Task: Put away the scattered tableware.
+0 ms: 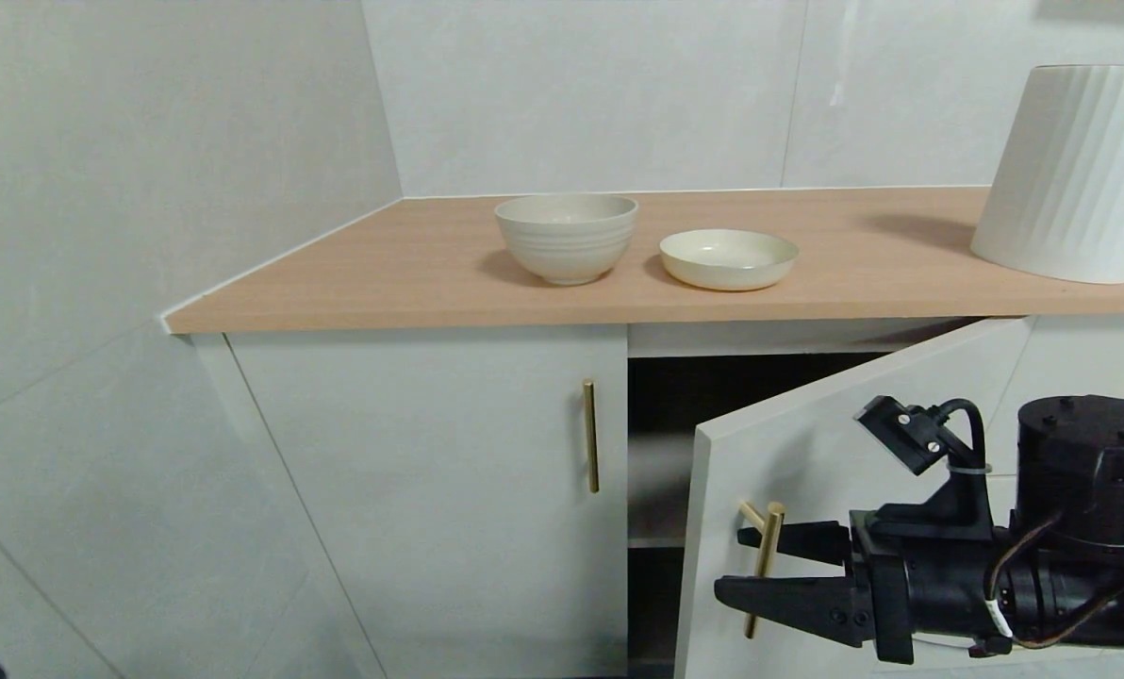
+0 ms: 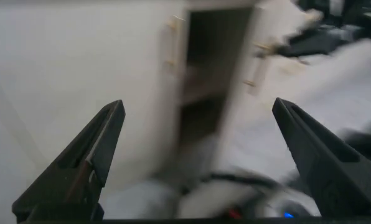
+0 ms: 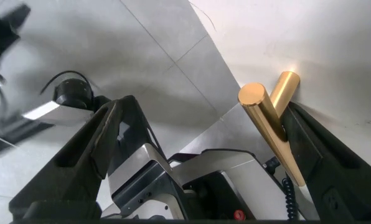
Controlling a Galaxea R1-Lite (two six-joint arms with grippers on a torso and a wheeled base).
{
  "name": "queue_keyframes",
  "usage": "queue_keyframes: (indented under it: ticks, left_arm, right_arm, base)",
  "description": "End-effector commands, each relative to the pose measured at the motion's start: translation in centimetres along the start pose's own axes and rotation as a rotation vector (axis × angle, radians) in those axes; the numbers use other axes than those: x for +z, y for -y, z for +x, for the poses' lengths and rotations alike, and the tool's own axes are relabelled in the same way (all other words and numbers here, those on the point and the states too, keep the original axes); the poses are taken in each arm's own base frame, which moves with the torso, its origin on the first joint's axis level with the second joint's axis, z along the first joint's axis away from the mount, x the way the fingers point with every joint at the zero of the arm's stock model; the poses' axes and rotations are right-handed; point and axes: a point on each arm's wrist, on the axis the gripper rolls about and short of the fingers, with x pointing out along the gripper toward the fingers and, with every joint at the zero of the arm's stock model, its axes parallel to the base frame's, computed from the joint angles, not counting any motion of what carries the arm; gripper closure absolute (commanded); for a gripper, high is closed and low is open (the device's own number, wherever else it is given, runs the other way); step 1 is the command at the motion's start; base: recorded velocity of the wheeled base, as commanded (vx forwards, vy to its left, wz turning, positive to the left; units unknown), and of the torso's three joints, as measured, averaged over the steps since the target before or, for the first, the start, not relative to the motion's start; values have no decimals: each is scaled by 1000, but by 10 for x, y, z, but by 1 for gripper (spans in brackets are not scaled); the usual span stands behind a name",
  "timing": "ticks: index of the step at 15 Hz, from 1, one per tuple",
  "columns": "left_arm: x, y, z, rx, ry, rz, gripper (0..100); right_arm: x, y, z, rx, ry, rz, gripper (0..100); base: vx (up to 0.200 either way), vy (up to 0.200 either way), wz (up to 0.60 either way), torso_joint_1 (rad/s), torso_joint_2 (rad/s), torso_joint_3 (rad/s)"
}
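Observation:
On the wooden countertop [image 1: 411, 273] stand a ribbed beige bowl [image 1: 567, 236] and, to its right, a shallow cream plate [image 1: 728, 257]. Below them the cabinet's right door [image 1: 807, 443] hangs partly ajar. My right gripper [image 1: 732, 564] is open at that door, its fingers straddling the gold handle [image 1: 765, 556]. The right wrist view has the handle [image 3: 266, 118] close to one finger of the right gripper [image 3: 204, 124], without being clamped. In the left wrist view my left gripper [image 2: 198, 109] is open and holds nothing, well back from the cabinet [image 2: 204, 93].
A tall white ribbed container [image 1: 1076, 170] stands at the counter's right end. The left cabinet door [image 1: 430, 490] is closed, with its own gold handle [image 1: 590, 436]. A shelf [image 1: 656, 509] shows inside the dark opening. Tiled walls close off the left side and the back.

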Motion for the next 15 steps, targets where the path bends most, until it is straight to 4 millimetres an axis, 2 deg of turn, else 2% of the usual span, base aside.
queue_keyframes:
  ticks: [1, 3, 6, 11, 12, 15]
  left_arm:
    - [41, -38, 79, -188, -245, -124, 0]
    - [40, -47, 129, -298, -329, -140, 0]
    - [21, -53, 176, -363, -416, -165, 0]
    - [14, -58, 194, -360, -444, -219, 0]
    - [12, -56, 200, -369, -462, -244, 100]
    - [13, -52, 225, -408, -436, -267, 100]
  right_arm:
    - [0, 0, 0, 1, 0, 0, 0]
    - [-1, 1, 1, -1, -4, 2, 0]
    - [-1, 1, 1, -2, -6, 4, 0]
    - [-1, 0, 0, 0, -2, -2, 0]
    - [-2, 1, 1, -2, -6, 1, 0]
    - [-2, 1, 1, -2, -7, 2, 0]
  base:
    - [0, 0, 0, 0, 0, 0]
    - [0, 0, 0, 0, 0, 0]
    - [0, 0, 0, 0, 0, 0]
    - [0, 0, 0, 0, 0, 0]
    - [0, 0, 0, 0, 0, 0]
    - [0, 0, 0, 0, 0, 0]
